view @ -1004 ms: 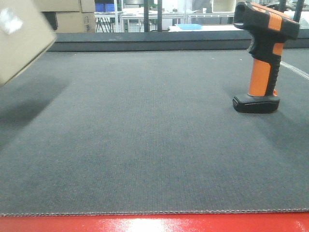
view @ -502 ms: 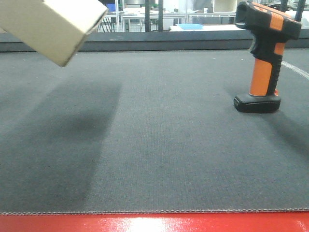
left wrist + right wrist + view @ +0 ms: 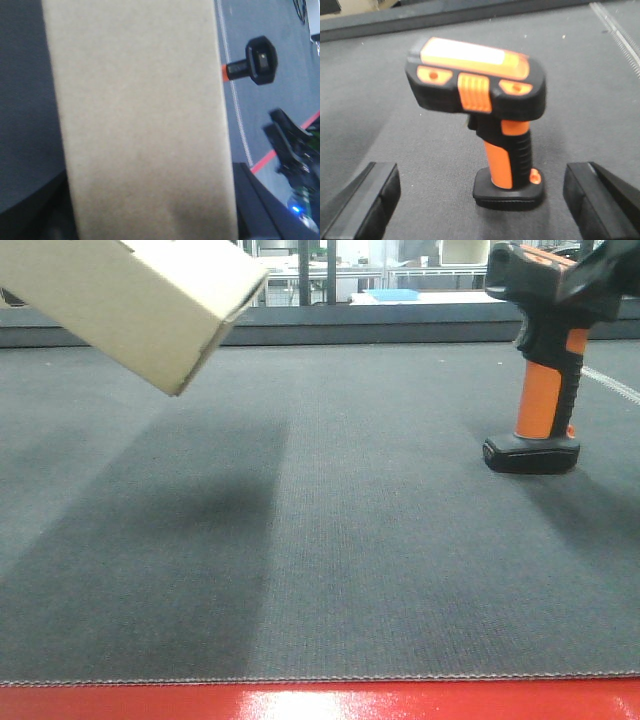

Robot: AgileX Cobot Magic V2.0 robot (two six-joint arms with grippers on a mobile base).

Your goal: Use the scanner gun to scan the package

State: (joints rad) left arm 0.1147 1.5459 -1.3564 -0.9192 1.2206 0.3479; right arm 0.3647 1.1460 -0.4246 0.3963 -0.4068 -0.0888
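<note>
The package [image 3: 140,300], a plain tan cardboard box, hangs tilted in the air at the upper left of the front view. It fills the left wrist view [image 3: 140,125], where my left gripper is shut on it, with dark fingers [image 3: 255,210] showing at its lower sides. No label shows. The scanner gun [image 3: 545,350] stands upright on its black base at the right of the mat. My right gripper [image 3: 480,182] is open. Its black fingers [image 3: 367,200] stand wide apart on either side of the scanner gun [image 3: 495,115], not touching it.
A dark grey mat [image 3: 350,540] covers the table, with a red front edge [image 3: 320,702] and a raised dark ledge [image 3: 350,325] at the back. A white line [image 3: 612,386] runs along the mat at the right. Shelves stand beyond the ledge.
The package has moved to the right and further into the front view, its shadow following. A dark part of my right arm has come in beside the scanner gun's head. The scanner gun has not moved.
</note>
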